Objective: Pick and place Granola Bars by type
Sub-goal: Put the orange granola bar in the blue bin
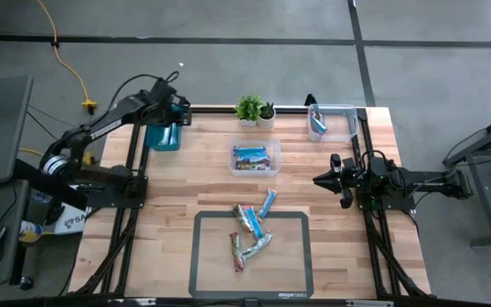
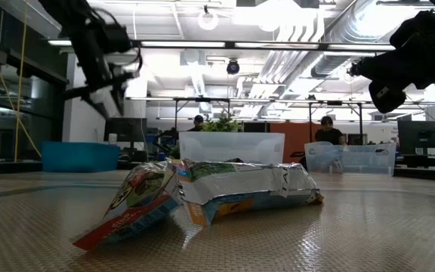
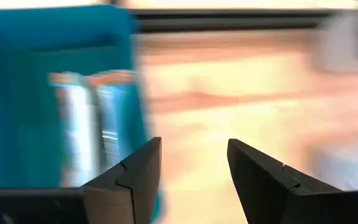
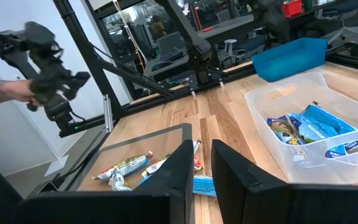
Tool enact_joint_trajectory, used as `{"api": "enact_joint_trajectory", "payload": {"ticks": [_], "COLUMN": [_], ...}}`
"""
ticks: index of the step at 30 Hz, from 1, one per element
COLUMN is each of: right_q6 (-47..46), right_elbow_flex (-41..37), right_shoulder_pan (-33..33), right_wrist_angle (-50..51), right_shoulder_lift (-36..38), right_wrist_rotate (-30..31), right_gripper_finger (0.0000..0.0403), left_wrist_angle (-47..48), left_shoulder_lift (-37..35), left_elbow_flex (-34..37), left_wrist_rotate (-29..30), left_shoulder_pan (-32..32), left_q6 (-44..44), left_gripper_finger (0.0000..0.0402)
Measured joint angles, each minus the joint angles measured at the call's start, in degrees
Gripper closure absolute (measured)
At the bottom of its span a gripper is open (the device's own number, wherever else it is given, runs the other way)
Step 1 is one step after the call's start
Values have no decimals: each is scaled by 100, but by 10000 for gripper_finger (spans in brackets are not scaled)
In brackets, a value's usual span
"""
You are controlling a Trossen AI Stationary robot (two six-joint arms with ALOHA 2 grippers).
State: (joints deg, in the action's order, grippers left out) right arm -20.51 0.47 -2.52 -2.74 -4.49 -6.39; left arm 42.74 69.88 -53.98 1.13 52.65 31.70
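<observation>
Several foil-wrapped granola bars lie on and beside the dark-rimmed mat at the table's near middle; they also fill the front of the low view. More bars lie in the middle clear bin, the far right clear bin and the teal bin. My left gripper is open and empty above the teal bin's far right corner; light blue bars show inside the bin. My right gripper waits at the table's right, empty, its fingers a narrow gap apart.
Two small potted plants stand at the far edge between the bins. In the right wrist view a person's forearm and a dark device show beyond the table. Bare wood lies between the mat and the bins.
</observation>
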Motion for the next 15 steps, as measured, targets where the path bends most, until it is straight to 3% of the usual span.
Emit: {"api": "enact_joint_trajectory", "payload": {"ticks": [8,15], "right_q6": [0,0], "right_elbow_flex": [1,0], "right_shoulder_pan": [2,0], "right_wrist_angle": [0,0], "right_shoulder_lift": [0,0], "right_wrist_rotate": [-1,-2], "right_gripper_finger": [368,366], "left_wrist_angle": [-399,-747], "left_shoulder_lift": [-805,-1228], "left_elbow_flex": [0,-1], "left_wrist_rotate": [-1321,-1370], "left_shoulder_pan": [-913,-2296], "left_q6": [16,-33], "left_gripper_finger": [220,220]}}
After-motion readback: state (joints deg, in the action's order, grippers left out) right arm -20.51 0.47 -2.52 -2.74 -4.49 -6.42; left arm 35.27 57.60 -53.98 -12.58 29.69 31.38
